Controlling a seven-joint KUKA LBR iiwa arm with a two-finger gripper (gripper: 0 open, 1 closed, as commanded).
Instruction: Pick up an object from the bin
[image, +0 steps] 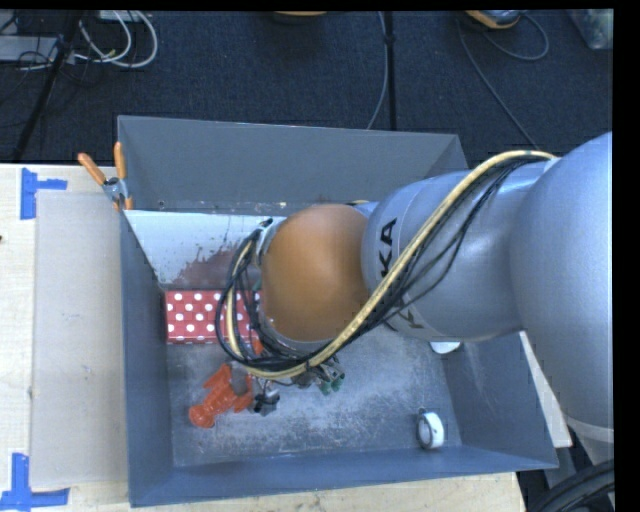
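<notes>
My gripper pokes out below the arm's orange cover, low over the bin's front left floor. Its two dark fingertips stand apart, so it is open, with bare floor between them. The left fingertip sits right against an orange-red toy-like piece lying on the floor to its left. Behind that piece, against the left wall, a red box with white polka dots lies partly hidden by the cover and cables.
A small white round thing lies near the front right corner. Another white thing peeks out from under the arm at the right. The arm covers the bin's middle and right.
</notes>
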